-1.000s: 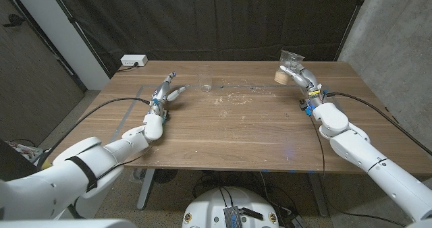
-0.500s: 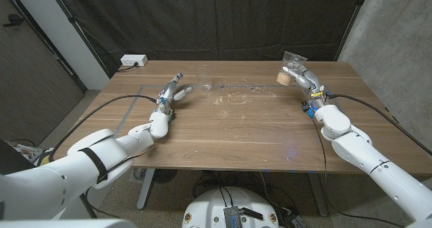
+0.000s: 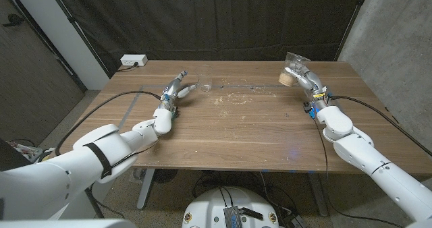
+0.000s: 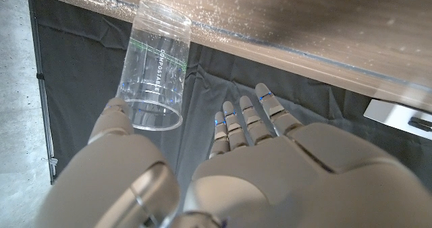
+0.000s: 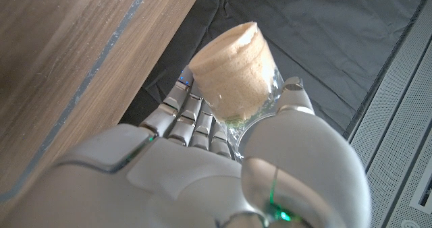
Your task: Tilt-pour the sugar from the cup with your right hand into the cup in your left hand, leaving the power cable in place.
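Now the right hand point(image 3: 302, 77) holds the sugar cup point(image 3: 291, 67) while the left hand point(image 3: 173, 93), fingers spread, must next grasp the empty cup point(image 3: 205, 79).

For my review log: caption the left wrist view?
Left hand open, reaching toward an empty clear cup standing on the table.

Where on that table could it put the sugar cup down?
The wide middle of the table, between the left hand and the right hand gripping the sugar cup, is bare. It is tighter by the empty cup at the far edge.
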You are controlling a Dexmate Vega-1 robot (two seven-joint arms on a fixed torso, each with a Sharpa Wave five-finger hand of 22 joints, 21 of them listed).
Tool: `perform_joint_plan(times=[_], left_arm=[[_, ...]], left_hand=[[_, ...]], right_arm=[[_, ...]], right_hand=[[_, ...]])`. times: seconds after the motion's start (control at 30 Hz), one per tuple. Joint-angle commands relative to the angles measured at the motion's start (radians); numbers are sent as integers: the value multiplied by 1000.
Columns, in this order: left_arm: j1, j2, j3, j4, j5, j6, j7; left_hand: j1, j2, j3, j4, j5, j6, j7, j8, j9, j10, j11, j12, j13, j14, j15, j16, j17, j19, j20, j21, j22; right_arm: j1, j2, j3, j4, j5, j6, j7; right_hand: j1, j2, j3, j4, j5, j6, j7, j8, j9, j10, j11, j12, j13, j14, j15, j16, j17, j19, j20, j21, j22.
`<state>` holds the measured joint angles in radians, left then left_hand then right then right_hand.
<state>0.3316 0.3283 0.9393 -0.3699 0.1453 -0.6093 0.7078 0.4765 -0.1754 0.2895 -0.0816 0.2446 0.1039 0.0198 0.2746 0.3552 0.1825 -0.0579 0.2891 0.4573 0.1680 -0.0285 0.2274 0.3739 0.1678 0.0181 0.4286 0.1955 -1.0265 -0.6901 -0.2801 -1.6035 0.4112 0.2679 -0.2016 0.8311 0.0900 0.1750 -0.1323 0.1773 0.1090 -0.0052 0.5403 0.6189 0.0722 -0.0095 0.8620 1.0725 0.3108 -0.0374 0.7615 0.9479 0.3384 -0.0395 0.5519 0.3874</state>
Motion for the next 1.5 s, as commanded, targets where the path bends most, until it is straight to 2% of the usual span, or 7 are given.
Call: perform_joint_plan(times=[0.03,0.47,0.87,1.13,1.33,1.43,1.5], left_arm=[[-34,-26,30,7,-45,55,-63],[-59,-50,65,8,-86,94,-125],[-81,-68,90,8,-100,120,-154],[-98,-88,94,10,-139,184,-225],[-112,-103,97,10,-176,236,-284],[-102,-85,101,-37,-182,252,-286],[-102,-84,106,-43,-181,252,-284]], left_hand=[[2,9,-8,-1,11,5,1,8,5,7,0,8,6,7,-3,8,5,10,-2,-3,3],[6,13,-19,-4,16,18,2,16,9,16,-3,19,14,19,-5,12,11,14,-3,-4,4],[10,17,-25,-8,20,24,-1,20,13,17,-5,25,19,22,-7,12,15,17,-3,-4,5],[15,20,-29,-10,23,27,-2,23,15,20,-8,30,24,26,-10,13,18,17,-3,-5,5],[17,21,-33,-11,25,27,-2,24,16,22,-9,33,26,28,-12,13,20,20,-2,-5,5],[18,22,-34,-12,26,32,-2,27,17,23,-10,35,28,29,-13,13,21,22,-3,-5,5],[18,22,-35,-12,26,33,-1,27,17,22,-9,35,28,30,-13,13,21,23,-3,-4,5]], right_arm=[[-4,-5,7,9,11,11,7],[-16,-19,16,-3,11,14,6],[-27,-21,26,1,20,33,10],[-40,-26,32,-9,18,35,4],[-48,-28,36,-20,18,30,-5],[-49,-28,37,-20,19,30,-5],[-48,-27,37,-19,20,31,-4]], right_hand=[[-2,6,-1,-2,1,11,-2,1,2,6,-2,5,6,6,-155,-2,5,-4,-31,8,3],[-8,7,-2,0,1,13,-8,-3,5,6,-7,-1,7,6,-158,-11,6,-16,-34,11,3],[-2,6,-1,-4,1,22,0,-2,7,12,2,-2,12,11,-151,-9,11,-10,-27,19,2],[-8,7,-3,-1,1,20,-9,-6,8,12,-8,-7,10,7,-157,-14,9,-21,-34,18,1],[-6,8,-1,-3,1,24,-3,-7,9,16,-1,-7,13,10,-152,-14,12,-16,-29,23,0],[-8,8,-2,-2,1,25,-4,-8,9,17,-1,-8,14,11,-154,-16,12,-18,-29,24,0],[-7,8,-1,-2,1,26,-4,-8,9,16,-3,-9,14,11,-154,-16,12,-19,-30,24,0]])
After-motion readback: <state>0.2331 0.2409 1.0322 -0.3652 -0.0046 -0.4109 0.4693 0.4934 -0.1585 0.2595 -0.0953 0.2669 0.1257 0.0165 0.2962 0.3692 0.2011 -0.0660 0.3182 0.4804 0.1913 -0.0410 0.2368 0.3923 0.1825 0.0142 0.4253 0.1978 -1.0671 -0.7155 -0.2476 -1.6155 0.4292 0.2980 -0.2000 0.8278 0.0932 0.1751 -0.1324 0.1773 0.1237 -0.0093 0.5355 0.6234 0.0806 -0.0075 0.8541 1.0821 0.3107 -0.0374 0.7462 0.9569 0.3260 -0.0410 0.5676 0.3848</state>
